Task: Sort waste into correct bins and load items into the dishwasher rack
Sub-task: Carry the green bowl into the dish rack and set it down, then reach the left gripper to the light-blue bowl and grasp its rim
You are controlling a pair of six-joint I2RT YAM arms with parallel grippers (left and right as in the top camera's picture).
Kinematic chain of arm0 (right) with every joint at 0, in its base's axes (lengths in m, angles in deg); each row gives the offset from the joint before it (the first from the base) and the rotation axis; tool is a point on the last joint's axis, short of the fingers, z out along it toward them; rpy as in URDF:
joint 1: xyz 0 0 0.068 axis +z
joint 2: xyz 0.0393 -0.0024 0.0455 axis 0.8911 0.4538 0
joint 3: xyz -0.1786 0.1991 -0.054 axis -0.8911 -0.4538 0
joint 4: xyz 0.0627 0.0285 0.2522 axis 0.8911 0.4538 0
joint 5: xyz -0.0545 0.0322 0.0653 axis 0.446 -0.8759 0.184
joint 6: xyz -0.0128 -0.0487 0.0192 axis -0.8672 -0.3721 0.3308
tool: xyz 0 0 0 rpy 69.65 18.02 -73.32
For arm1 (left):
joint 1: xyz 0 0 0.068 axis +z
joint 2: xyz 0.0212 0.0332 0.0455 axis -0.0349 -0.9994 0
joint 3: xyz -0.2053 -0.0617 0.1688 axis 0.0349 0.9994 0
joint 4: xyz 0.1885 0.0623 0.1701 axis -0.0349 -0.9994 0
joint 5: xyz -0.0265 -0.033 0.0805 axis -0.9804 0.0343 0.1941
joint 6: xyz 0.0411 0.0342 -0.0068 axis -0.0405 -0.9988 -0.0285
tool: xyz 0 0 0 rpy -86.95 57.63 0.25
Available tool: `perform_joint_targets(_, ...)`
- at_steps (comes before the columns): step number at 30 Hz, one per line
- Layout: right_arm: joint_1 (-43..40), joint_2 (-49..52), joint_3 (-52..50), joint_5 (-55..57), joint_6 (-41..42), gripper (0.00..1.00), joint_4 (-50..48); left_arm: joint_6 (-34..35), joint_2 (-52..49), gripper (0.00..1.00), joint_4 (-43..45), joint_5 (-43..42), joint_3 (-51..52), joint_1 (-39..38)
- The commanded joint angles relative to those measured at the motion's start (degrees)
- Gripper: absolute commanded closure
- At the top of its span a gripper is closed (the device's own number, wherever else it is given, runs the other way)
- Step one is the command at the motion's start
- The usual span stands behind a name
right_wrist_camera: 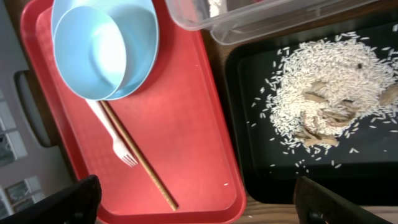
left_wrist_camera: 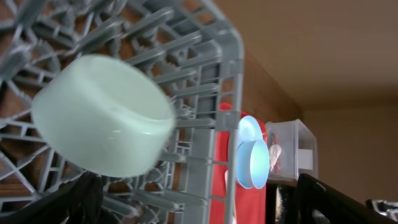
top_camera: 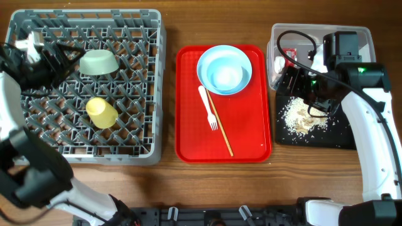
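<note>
Pale green bowl [left_wrist_camera: 102, 115], base up, in grey rack [left_wrist_camera: 233, 74]; L+R jaws spread, empty.

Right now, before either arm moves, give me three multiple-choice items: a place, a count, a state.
1. The light blue bowl on the plate is: A mouth up, B upside down, C on its side.
2. The yellow cup is: A on the plate, B in the grey rack, C in the light blue bowl.
3. Dishes in the grey rack: A one, B two, C four.
1 A, its hollow shows from above; 2 B, it sits among the pegs; 3 B, yellow cup and pale green bowl.
</note>
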Motion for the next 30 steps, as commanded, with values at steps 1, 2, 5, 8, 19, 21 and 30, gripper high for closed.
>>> perform_joint_targets(1,-0.3,-1.4,0.5,6.2,3.9,0.0,0.7,-0.5,7.0,0.0,-0.3,3.1,-0.2,-5.7)
perform_joint_targets(2,-0.3,-1.4,0.5,8.1,5.3,0.0,0.9,-0.4,7.9,0.0,-0.3,4.9,-0.2,-7.8)
perform_joint_targets(5,-1.7,-1.4,0.5,9.7,7.3,0.0,1.2,1.1,9.5,0.0,0.0,12.6,-0.2,-15.6)
perform_joint_targets(8,-4.2,-1.4,0.5,9.1,7.2,0.0,1.4,2.8,9.4,0.0,0.2,22.1,-0.2,-25.2)
perform_joint_targets(19,-9.3,-1.4,0.5,6.3,3.7,0.0,2.6,3.0,2.5,0.0,15.0,45.4,-0.2,-59.9)
perform_joint_targets(21,-9.3,-1.4,0.5,6.3,3.7,0.0,2.6,3.0,-0.2,0.0,18.4,46.1,-0.2,-63.3)
perform_joint_targets(30,-9.3,-1.4,0.5,6.3,3.7,0.0,3.3,5.7,-11.4,0.0,30.8,47.6,-0.2,-70.2)
